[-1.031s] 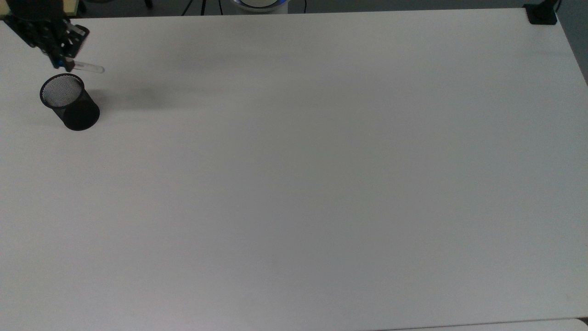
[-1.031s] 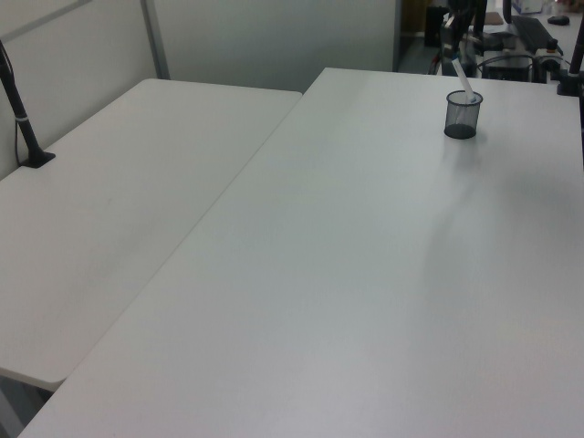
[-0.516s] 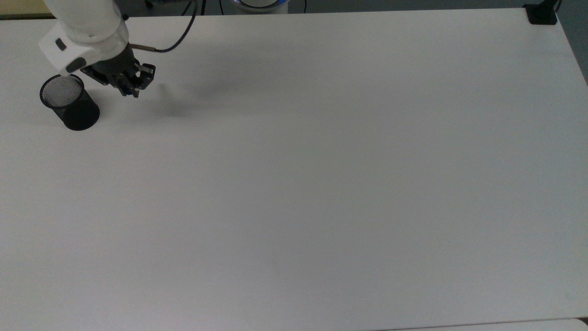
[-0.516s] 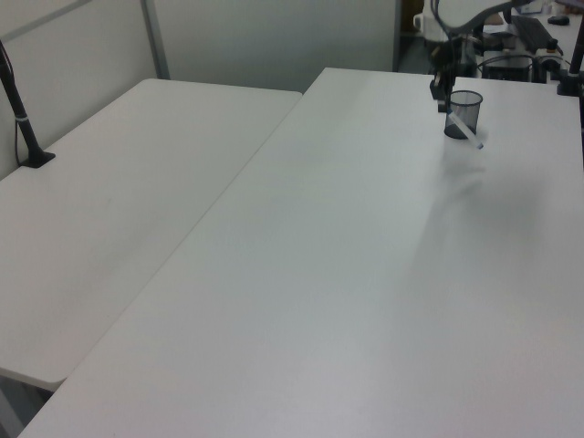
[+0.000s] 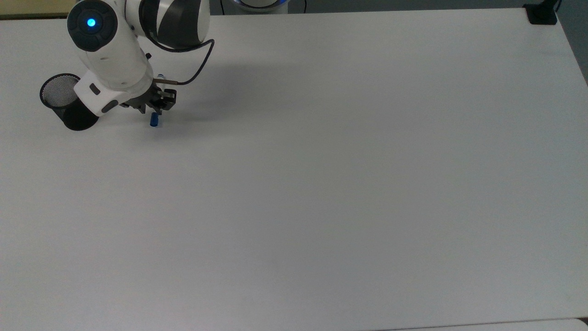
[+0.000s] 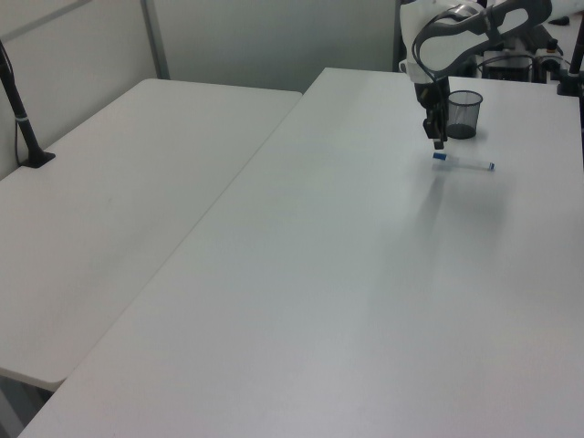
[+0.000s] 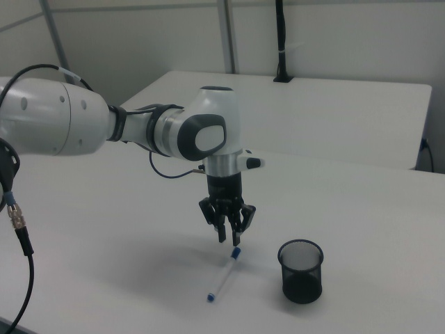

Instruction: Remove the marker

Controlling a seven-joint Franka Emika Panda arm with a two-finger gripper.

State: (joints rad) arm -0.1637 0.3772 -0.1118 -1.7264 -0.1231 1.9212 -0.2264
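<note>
The marker (image 7: 224, 275), white with a blue cap and blue tail, lies flat on the white table (image 5: 321, 184), a little to the right view's left of the black mesh cup (image 7: 301, 271). My gripper (image 7: 229, 239) hangs just above its capped end, fingers pointing down, open and holding nothing. In the top view the arm covers most of the barrel, and the blue cap of the marker (image 5: 155, 121) sticks out below the gripper (image 5: 156, 109), with the cup (image 5: 62, 89) to the top view's left. In the left view the marker (image 6: 464, 162) rests in front of the cup (image 6: 464, 111), under the gripper (image 6: 439, 139).
A second white table (image 6: 109, 201) adjoins on the left view's left, with a black post (image 6: 23, 119) clamped at its edge. A black clamp (image 5: 542, 14) sits at the top view's far right corner. A loose cable (image 7: 17, 223) hangs at the right view's left.
The arm swung away from the cup toward the top view's right, carrying the marker. The marker now lies on the table and the gripper has let go of it.
</note>
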